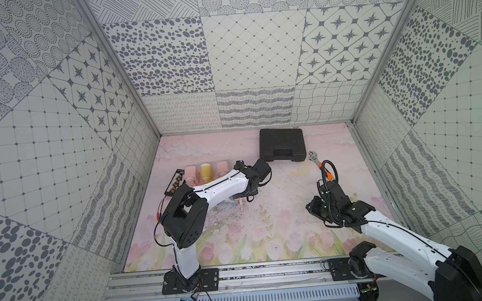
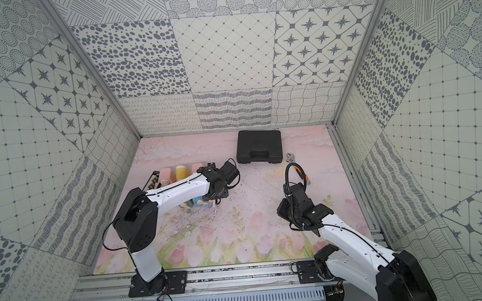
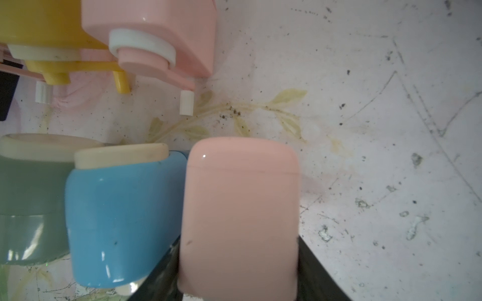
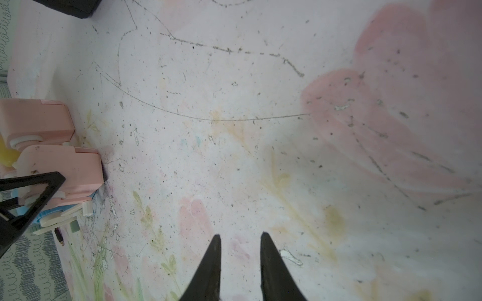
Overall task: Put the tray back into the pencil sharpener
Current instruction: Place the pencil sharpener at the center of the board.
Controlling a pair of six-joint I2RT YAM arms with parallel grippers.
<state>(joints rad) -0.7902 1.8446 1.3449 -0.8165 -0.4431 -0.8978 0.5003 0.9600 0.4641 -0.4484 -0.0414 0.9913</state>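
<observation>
My left gripper (image 3: pixel 237 260) is shut on a pink pencil sharpener (image 3: pixel 240 208). Its black fingers (image 3: pixel 315 265) press both sides of the body, low over the flowered mat. A thin seam crosses the sharpener's far end; I cannot tell whether that end part is the tray. In both top views the left gripper (image 1: pixel 245 199) (image 2: pixel 213 202) points down at mid-left. The held pink sharpener (image 4: pixel 78 169) also shows in the right wrist view. My right gripper (image 4: pixel 240 234) hovers over bare mat, open and empty, at mid-right (image 1: pixel 312 208) (image 2: pixel 282 211).
A blue sharpener (image 3: pixel 120 219) touches the held one, with a green one (image 3: pixel 26 203) beyond it. Pink and yellow sharpeners (image 1: pixel 206 171) stand in a row behind. A black case (image 1: pixel 282 148) lies at the back, with an orange-handled wrench (image 1: pixel 319 165) beside it and a black card (image 1: pixel 176 184) at far left.
</observation>
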